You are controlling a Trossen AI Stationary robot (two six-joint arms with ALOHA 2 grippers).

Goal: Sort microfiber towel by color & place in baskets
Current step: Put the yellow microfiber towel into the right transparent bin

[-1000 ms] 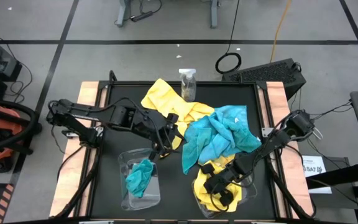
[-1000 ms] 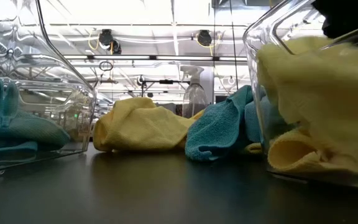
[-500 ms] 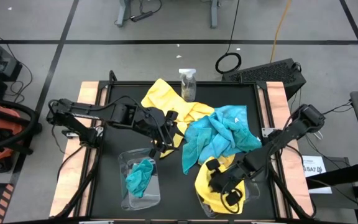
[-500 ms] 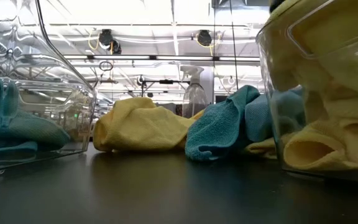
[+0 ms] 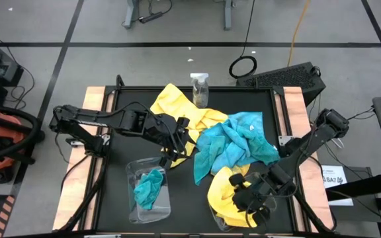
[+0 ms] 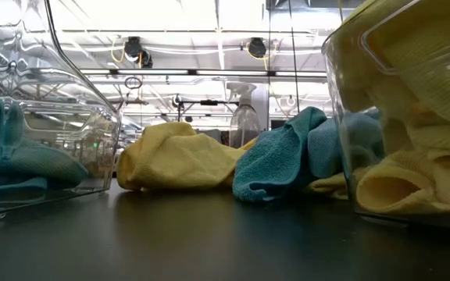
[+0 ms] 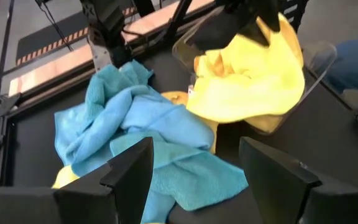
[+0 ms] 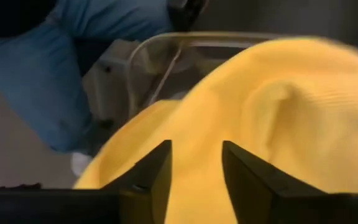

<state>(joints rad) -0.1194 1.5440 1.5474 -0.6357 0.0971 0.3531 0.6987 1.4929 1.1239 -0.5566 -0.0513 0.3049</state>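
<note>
The table [image 5: 111, 198] is black on top, with pale wood strips down its left and right sides. In the middle lies a heap of cloths: bright yellow towels [image 5: 174, 106] at the far left of it, turquoise blue towels [image 5: 233, 145] to the right. The near-left clear basket [image 5: 132, 170] holds a turquoise towel [image 5: 149, 186]; the near-right clear basket [image 6: 346, 117] holds yellow towels [image 5: 222, 195]. At the far edge stands a clear spray bottle [image 5: 200, 88] with a whitish head, as far as can be made out. Both arms are dark, nearly black. The floor around is grey, crossed by black lines.
</note>
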